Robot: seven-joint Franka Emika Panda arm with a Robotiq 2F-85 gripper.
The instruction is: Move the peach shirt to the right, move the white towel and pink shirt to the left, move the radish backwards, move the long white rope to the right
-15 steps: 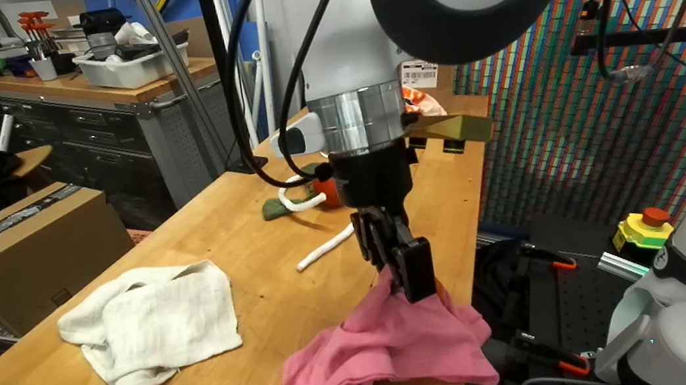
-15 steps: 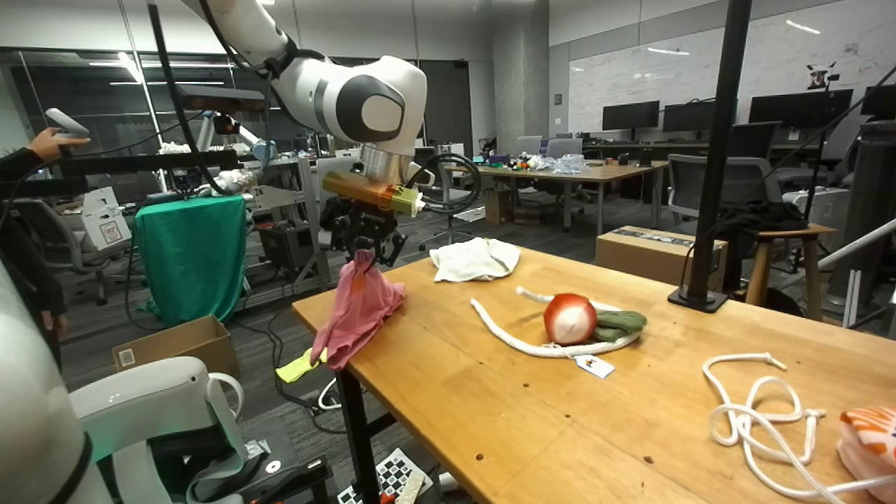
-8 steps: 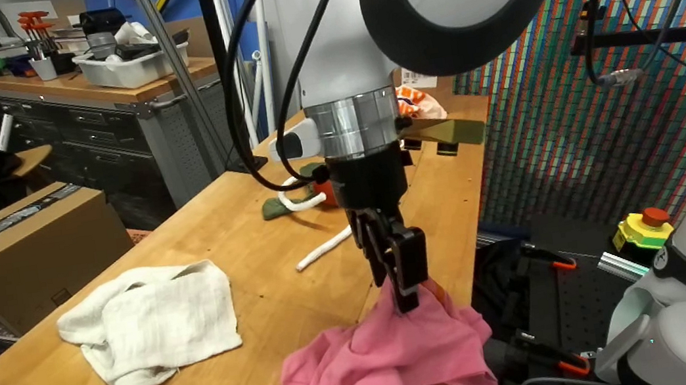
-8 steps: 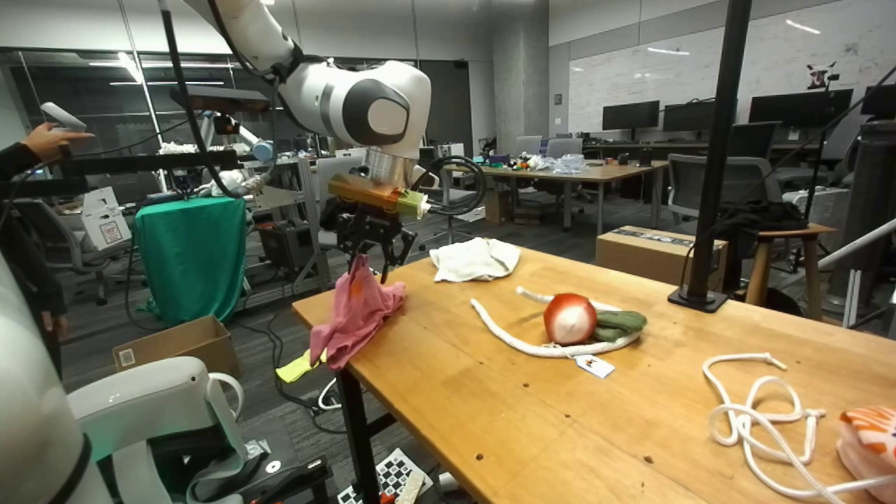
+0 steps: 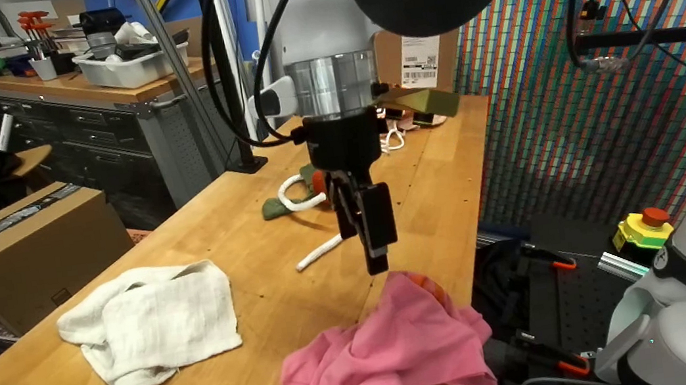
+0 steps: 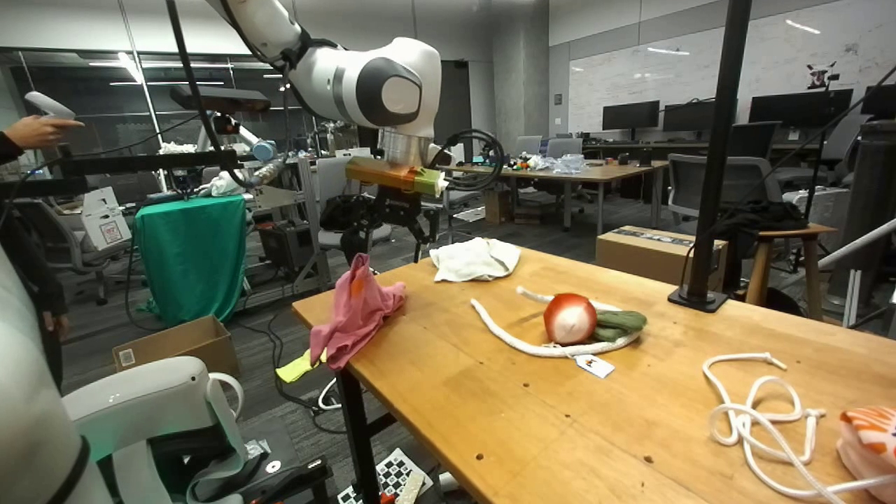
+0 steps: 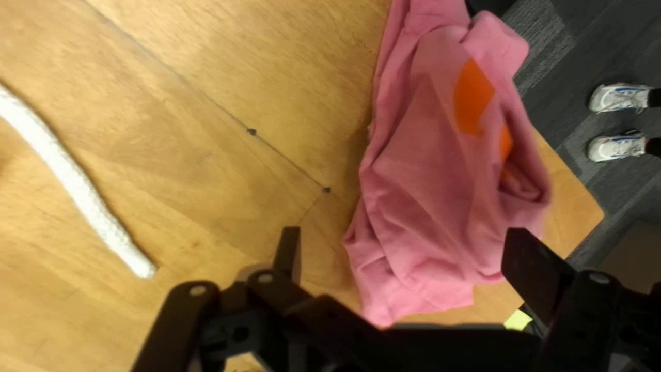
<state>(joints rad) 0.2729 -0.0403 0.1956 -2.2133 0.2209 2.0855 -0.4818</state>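
Two black fingers (image 7: 534, 266) of the claw (image 7: 403, 235) are standing wide apart in the wrist view, spread and released. The claw is hovering over the wooden table (image 6: 490, 413), and the pink shirt (image 7: 434, 170) is lying below it, filling much of the space between and ahead of the fingers in that view. In both exterior views the shirt is rising to a soft peak close by the claw; in an exterior view bare tabletop is showing under the nearer fingertip (image 5: 377, 261), just beside that peak. Some orange is showing among the folds, and one side of the shirt is hanging over the table's edge near the corner.

Farther out, the white towel (image 5: 161, 322) is resting loosely folded on the tabletop, apart from the shirt. The thick white rope (image 6: 514, 343) is curving around the radish (image 6: 567, 318) and its green top (image 6: 619, 324); a rope end is also showing at the left of the wrist view. A small tag (image 6: 595, 365) is lying just beside the rope. Well apart from the claw, a thinner white cord (image 6: 745, 413) is trailing in loose loops near the peach shirt (image 6: 871, 444), which is running partly out of view.
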